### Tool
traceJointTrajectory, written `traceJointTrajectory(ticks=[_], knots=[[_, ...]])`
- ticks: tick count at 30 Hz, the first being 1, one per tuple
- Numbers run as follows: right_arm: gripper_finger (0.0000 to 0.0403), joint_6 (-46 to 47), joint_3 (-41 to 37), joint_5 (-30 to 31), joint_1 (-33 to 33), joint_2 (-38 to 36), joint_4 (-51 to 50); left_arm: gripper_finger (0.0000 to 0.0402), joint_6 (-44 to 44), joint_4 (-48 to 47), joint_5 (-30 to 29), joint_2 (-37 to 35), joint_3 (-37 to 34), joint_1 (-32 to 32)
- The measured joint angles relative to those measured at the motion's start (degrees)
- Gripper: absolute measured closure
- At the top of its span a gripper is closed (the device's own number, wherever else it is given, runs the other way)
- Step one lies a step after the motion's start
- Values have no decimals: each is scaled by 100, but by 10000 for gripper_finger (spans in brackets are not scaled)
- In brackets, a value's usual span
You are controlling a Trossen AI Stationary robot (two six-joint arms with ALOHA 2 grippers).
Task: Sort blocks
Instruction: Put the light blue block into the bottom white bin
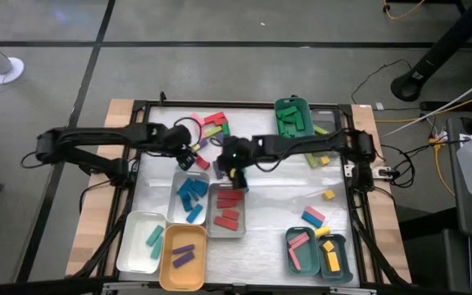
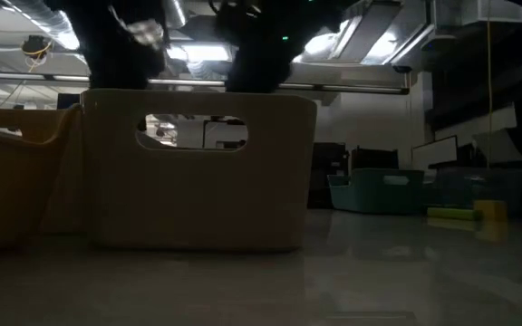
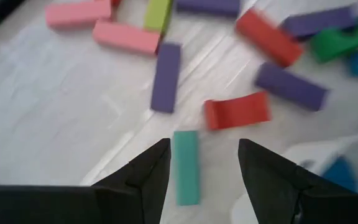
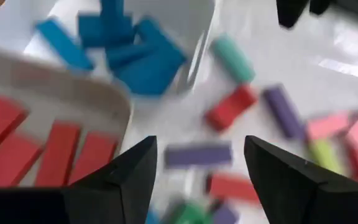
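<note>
We've got the left gripper [image 3: 204, 165] part open, empty, straddling a teal block [image 3: 186, 166] lying flat on the worktop [image 3: 55, 124]; right gripper [image 4: 201, 168] open, empty too; block looks light, rigid, slick, so we'd pinch its long sides mid-length.

Coloured blocks sorted into trays on a pale table.
Blue blocks [image 1: 191, 197] fill a grey tray [image 1: 179, 179]; red blocks [image 1: 229, 206] another; purple blocks [image 1: 183, 254] an orange tray [image 1: 182, 283]; a teal block [image 3: 186, 165] lies loose.
</note>
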Motion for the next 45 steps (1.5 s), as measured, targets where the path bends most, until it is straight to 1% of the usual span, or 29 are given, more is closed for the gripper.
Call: traceJointTrajectory(ticks=[5,7,9,14,19,24,30,33,38,43,45], knots=[[164,243,-5,-678,-224,-84,-1297,224,238,62,25,814,0,267],[165,252,-93,-897,-281,-97,-1510,224,250,46,54,1093,0,354],[165,253,-294,-989,-286,-104,-1499,224,262,40,150,1328,0,422],[165,252,-719,-962,-337,-99,-1500,224,261,56,521,1742,0,507],[165,249,-1021,-962,-398,-225,-1554,224,259,80,568,2037,0,500],[165,253,-1381,-945,-434,-758,-1596,224,261,229,593,2353,0,500],[165,439,-1806,-746,-421,-1464,-1563,225,375,450,665,2569,22,504],[165,593,-2083,-597,-419,-1779,-1530,248,312,370,546,2594,10,509],[165,904,-2617,-298,-421,-2259,-1419,321,281,191,562,2603,2,500],[165,1142,-2910,-252,-419,-2610,-1290,325,242,192,614,2601,4,494],[164,1165,-2923,-250,-419,-2661,-1318,318,196,192,620,2601,4,494]])
